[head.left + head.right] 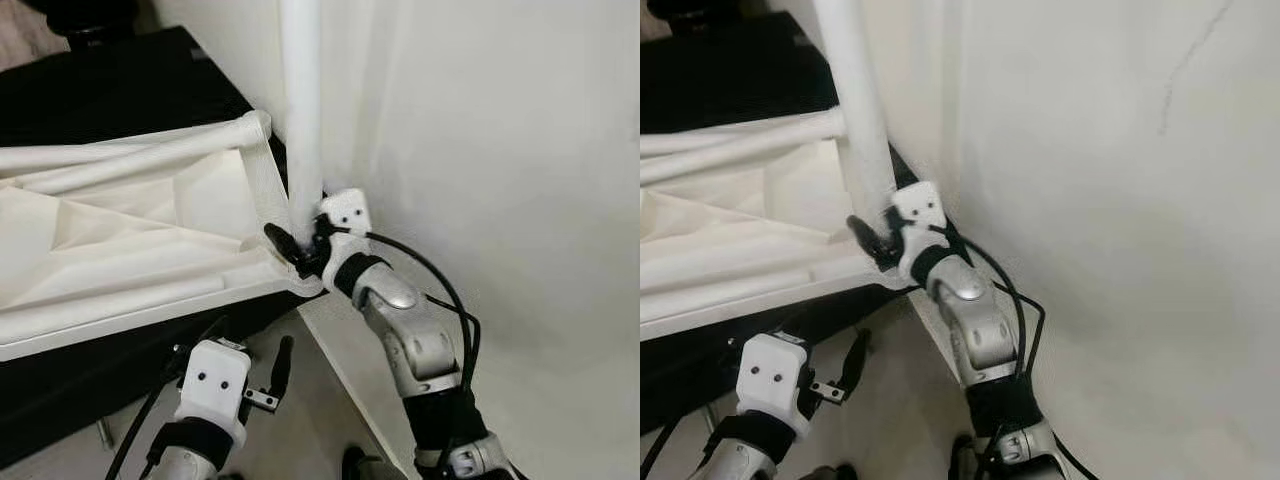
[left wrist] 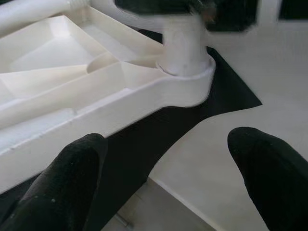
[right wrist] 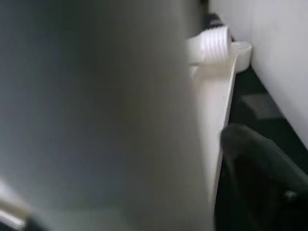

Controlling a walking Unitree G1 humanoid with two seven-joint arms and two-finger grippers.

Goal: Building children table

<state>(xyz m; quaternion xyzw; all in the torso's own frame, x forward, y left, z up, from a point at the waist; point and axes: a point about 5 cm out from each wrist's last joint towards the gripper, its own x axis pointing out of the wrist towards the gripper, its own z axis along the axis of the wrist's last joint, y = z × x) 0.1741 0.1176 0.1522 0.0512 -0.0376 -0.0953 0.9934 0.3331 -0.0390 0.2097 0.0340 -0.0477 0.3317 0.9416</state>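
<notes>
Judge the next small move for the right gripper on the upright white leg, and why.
Probably turn the upright white plastic table leg further into the corner socket of the upturned white tabletop. The right gripper is open around its base there; the open left gripper hangs below the edge.

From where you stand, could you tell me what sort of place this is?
Probably a room corner in a home, used for assembly: plain white wall, pale floor, and an upturned white tabletop whose leg stands between the right gripper's open fingers.

soft even indoor light, head views sharp, right wrist view blurred
</notes>
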